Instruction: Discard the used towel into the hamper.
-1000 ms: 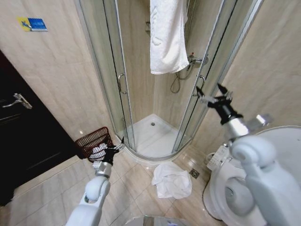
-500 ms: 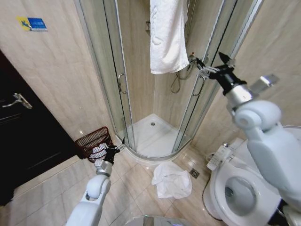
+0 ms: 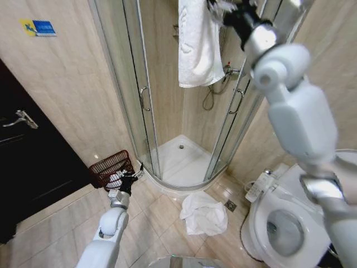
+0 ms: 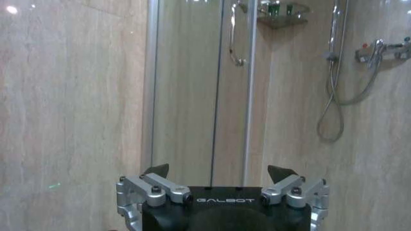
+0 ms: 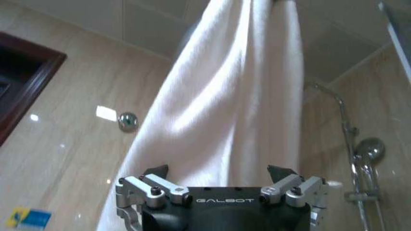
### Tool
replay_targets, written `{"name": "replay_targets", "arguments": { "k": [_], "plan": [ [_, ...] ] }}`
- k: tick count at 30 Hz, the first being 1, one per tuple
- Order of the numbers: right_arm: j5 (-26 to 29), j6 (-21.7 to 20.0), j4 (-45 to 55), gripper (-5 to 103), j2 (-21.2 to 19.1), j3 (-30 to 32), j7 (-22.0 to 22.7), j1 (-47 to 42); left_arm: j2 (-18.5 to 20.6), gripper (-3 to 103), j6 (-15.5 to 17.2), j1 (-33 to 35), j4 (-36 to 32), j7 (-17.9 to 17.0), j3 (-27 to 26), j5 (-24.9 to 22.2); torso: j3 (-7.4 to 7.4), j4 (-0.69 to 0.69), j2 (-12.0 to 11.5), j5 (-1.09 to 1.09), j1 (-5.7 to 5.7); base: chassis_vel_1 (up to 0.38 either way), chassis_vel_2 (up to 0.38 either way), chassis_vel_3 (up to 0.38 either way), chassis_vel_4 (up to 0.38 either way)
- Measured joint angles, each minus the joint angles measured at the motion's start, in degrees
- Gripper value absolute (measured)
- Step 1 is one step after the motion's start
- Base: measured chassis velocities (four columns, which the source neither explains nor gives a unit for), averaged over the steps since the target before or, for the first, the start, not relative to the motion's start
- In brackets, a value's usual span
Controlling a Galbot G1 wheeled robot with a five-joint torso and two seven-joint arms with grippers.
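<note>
1. up at one o'clock, right gripper (image 5: 218,174) spread wide beside the hanging white towel (image 3: 198,44).
2. at eight o'clock, left gripper (image 4: 218,173) wide open by the hamper (image 3: 110,166).

right gripper (image 5: 218,174): seen at the frame's lower edge, fingers spread apart, nothing held between them, "galbot" printed on the body
towel (image 5: 222,110): white, hung from above, draped in long folds, seen just beyond the fingertips; contact cannot be told
shower head (image 5: 367,148): round, chrome, mounted on a thin riser pipe, beside the towel
wall (image 5: 70,144): beige glossy tiles, light spots reflected
round chrome fitting (image 5: 128,121): fixed on the wall
dark door frame (image 5: 26,82): seen at the edge
</note>
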Motion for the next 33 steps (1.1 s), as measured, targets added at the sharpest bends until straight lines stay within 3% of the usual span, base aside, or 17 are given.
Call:
{"name": "replay_targets", "arguments": {
  "k": [12, 21, 24, 27, 28, 31, 33],
  "plan": [
    [1.6, -1.7, -6.0, 100, 6.5, -1.4, 5.2, 6.4, 0.6, 100, -1.6, -0.2, 2.5, 0.1, -0.3, -0.9, -0.02, -0.02, 0.0, 0.0, -0.01, 0.0, 0.0, 0.0, 0.0],
    [1.8, -0.9, -9.6, 101, 9.4, -1.1, 4.2, 6.0, 1.1, 100, -2.7, -0.5, 3.3, 0.1, -1.0, -1.5, -0.02, -0.01, 0.0, 0.0, -0.01, 0.0, 0.0, 0.0, 0.0],
    [1.8, -0.3, -10.2, 93, 9.8, -0.7, 4.1, 5.4, 1.0, 100, -3.1, -0.4, 3.5, 0.1, -1.1, -1.6, -0.02, -0.01, 0.0, 0.0, -0.01, 0.0, 0.0, 0.0, 0.0],
    [2.8, -0.3, -9.1, 77, 8.7, -0.6, 4.7, 3.9, 1.0, 100, -3.6, -0.2, 3.8, 0.1, -1.2, -1.6, -0.02, -0.01, 0.0, 0.02, -0.02, 0.0, 0.0, 0.0, 0.0],
    [2.8, -0.3, -9.1, 77, 8.7, -0.6, 4.7, 3.9, 1.0, 100, -3.6, -0.2, 3.8, 0.1, -1.2, -1.6, -0.02, -0.01, 0.0, 0.02, -0.02, 0.0, 0.0, 0.0, 0.0],
    [3.6, -0.3, -8.5, 61, 7.9, -0.5, 4.8, 2.9, 1.0, 100, -3.7, -0.3, 4.0, 0.1, -1.1, -1.6, -0.02, -0.02, 0.0, 0.03, -0.02, 0.0, 0.0, 0.0, 0.0],
    [3.9, -0.3, -8.5, 61, 7.8, -0.5, 4.8, 2.8, 0.9, 100, -3.8, -0.4, 4.0, 0.1, -1.1, -1.5, -0.02, -0.02, 0.0, 0.03, -0.02, 0.0, 0.0, 0.0, 0.0]
  ]
}}
